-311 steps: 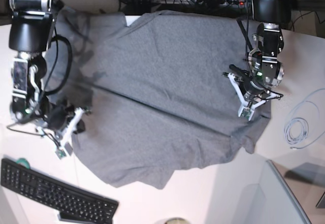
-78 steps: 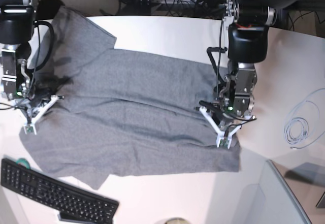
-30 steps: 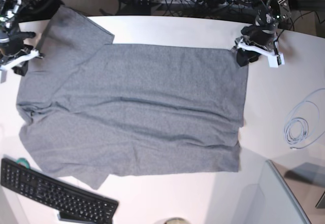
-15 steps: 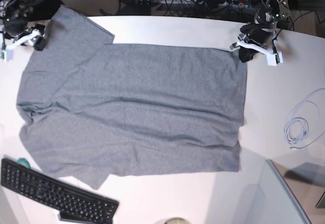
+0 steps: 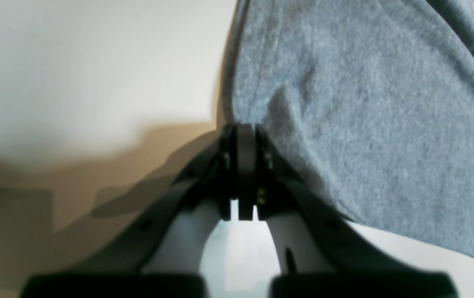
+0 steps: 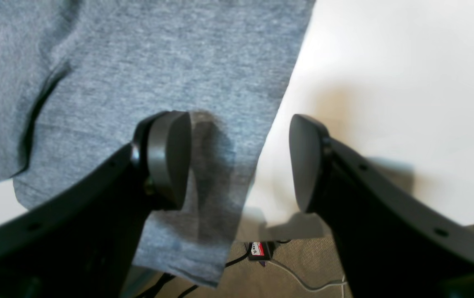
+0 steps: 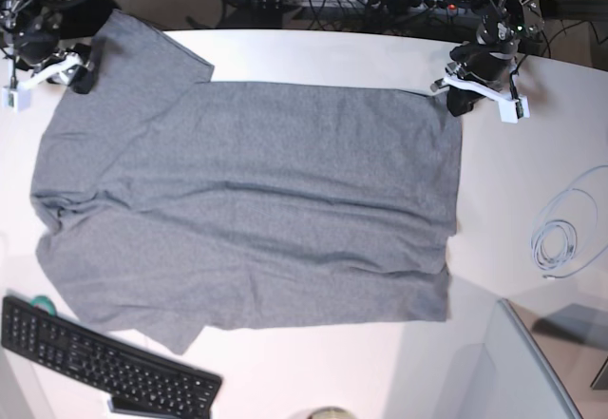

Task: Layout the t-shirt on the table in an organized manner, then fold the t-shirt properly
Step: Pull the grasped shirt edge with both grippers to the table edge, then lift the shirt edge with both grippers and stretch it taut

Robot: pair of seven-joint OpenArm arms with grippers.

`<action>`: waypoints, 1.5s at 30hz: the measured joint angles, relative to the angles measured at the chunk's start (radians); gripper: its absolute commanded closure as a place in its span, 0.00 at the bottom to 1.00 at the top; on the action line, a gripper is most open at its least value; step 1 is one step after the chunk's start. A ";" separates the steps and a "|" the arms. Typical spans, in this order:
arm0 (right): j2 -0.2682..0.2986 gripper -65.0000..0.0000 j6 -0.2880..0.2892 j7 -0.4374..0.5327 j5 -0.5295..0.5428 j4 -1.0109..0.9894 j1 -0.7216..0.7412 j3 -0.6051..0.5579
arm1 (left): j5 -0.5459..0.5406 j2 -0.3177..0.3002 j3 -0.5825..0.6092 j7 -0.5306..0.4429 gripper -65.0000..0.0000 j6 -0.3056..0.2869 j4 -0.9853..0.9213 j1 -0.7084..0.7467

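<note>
One grey t-shirt (image 7: 247, 205) lies spread flat across the white table (image 7: 313, 58), flanked by two grippers at its far corners. A single black keyboard (image 7: 95, 357) sits just off the shirt's near sleeve, its end cut off by the frame edge, and one coil of pale cable (image 7: 556, 243) lies well apart from the shirt's hem side. The left gripper (image 7: 463, 96) sits at the shirt's far hem corner with its jaws clenched tight; the wrist view shows the fingertips pressed together at the cloth's edge, but whether any fabric is pinched between them cannot be made out. The right gripper (image 7: 59, 70) hovers at the far sleeve, jaws released and wide, one pad over the cloth and the other over bare table. The shirt is plain heather knit, unprinted, with shallow wrinkles running across the body; the far sleeve's tip hangs past the table's rim.
</note>
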 measured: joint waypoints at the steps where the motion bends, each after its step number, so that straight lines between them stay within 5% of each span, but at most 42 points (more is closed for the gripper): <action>1: 0.000 0.45 0.020 -0.001 0.000 -0.001 -0.001 0.000 | 0.000 0.000 0.000 0.000 1.00 0.000 0.000 0.000; 4: 0.000 0.46 0.048 -0.004 0.000 -0.002 -0.003 0.000 | 0.000 0.000 0.000 0.000 1.00 0.000 0.000 0.000; 10: -0.003 0.70 0.049 -0.014 -0.009 -0.003 -0.003 0.000 | 0.000 0.000 0.000 0.000 1.00 0.000 0.000 0.000; 16: -0.003 0.78 0.049 -0.016 -0.011 -0.003 -0.005 -0.003 | 0.000 0.000 0.000 0.000 1.00 0.000 0.000 0.002; 21: -0.003 1.00 0.049 -0.027 -0.019 -0.005 -0.002 -0.003 | 0.000 0.000 0.000 0.000 1.00 0.000 0.000 0.002; 45: -0.008 0.99 0.049 -0.209 -0.017 0.360 -0.150 -0.005 | 0.030 0.003 0.002 0.060 1.00 0.019 0.375 0.280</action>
